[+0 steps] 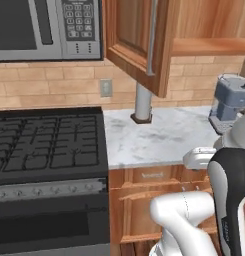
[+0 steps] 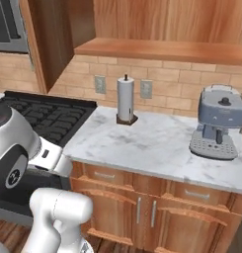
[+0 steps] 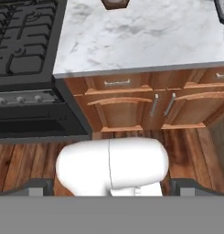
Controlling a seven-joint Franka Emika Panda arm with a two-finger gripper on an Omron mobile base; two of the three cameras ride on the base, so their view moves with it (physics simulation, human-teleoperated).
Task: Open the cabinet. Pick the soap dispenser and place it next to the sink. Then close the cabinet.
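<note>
Reddish-brown wooden wall cabinet (image 1: 144,35) stands open: its left raised-panel door is swung out toward the camera, with a long vertical silver bar handle (image 1: 152,37) on its edge. In the right base view the same door (image 2: 51,39) shows its plain inner face, and the wooden shelf floor (image 2: 162,51) runs bare across the part in view. Lavender soap dispenser: cannot tell where it is; the visible stretch of shelf and counter does not hold it. White-grey marble countertop (image 2: 152,143) carries 2 items, well apart: a white paper towel roll on a brown base (image 2: 125,100) standing upright near the tan brick backsplash, and a grey-blue coffee machine (image 2: 219,128) toward the right. 2 grey wall outlets (image 2: 100,84) sit on the backsplash either side of the roll. Left of the counter, a black gas stove with dark grates (image 1: 46,142); above it, a silver microwave with a keypad (image 1: 49,27). Below the counter, low wooden drawer-and-door cabinets with short silver handles (image 3: 161,105), over a wooden plank floor (image 3: 22,162). Gripper (image 3: 111,188) hangs above counter height, pointing down over the robot's own base; its 2 dark finger tips (image 3: 38,187) sit at opposite sides of the hand view, jaws spread wide, nothing between them.
</note>
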